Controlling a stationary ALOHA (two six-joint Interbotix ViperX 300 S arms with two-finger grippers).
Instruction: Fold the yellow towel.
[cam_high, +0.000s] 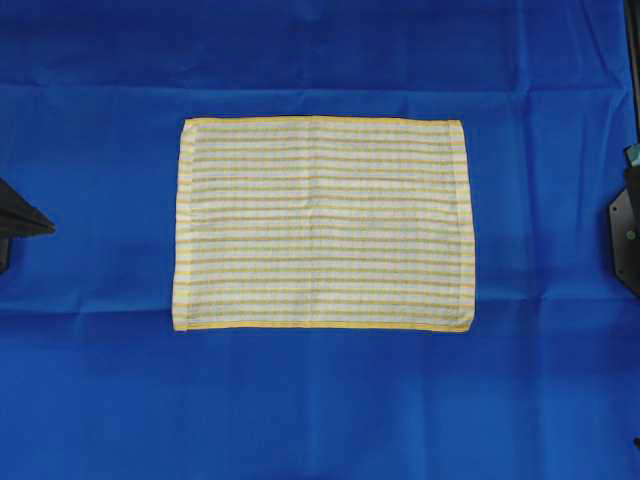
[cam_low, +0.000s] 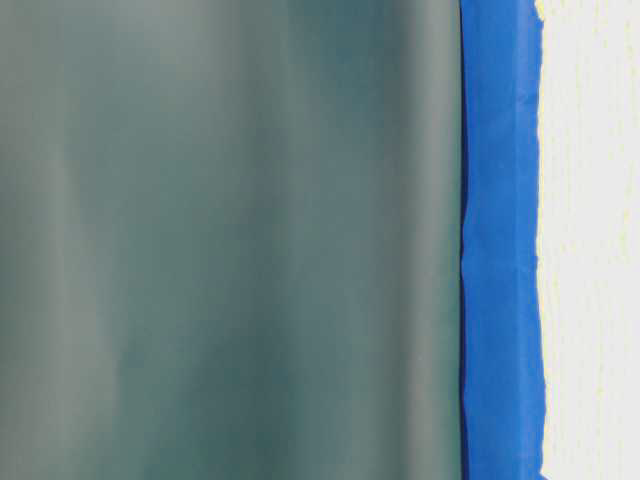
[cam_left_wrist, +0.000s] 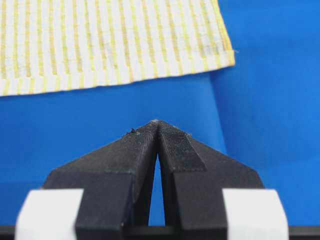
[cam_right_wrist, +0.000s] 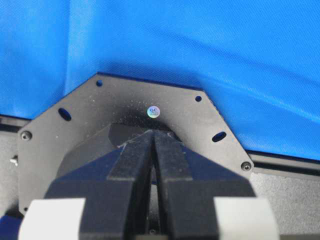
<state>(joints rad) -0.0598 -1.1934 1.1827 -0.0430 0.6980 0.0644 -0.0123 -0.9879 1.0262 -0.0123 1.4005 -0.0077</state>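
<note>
The yellow towel (cam_high: 322, 224) lies flat and unfolded in the middle of the blue cloth, its long sides running left to right. In the left wrist view one edge and a corner of the yellow towel (cam_left_wrist: 115, 42) show ahead of my left gripper (cam_left_wrist: 158, 123), which is shut on nothing and hovers over blue cloth short of that edge. In the overhead view only a dark tip of the left gripper (cam_high: 40, 224) shows at the left border. My right gripper (cam_right_wrist: 153, 133) is shut on nothing, parked over a black base plate (cam_right_wrist: 150, 100) at the right edge, far from the towel.
A large plain blue cloth (cam_high: 320, 400) covers the whole table. The right arm's black mount (cam_high: 626, 230) stands at the right border. The table-level view is mostly a blurred grey-green surface (cam_low: 230, 240), with a blue strip (cam_low: 500, 240) and pale towel fabric (cam_low: 595, 240) at its right.
</note>
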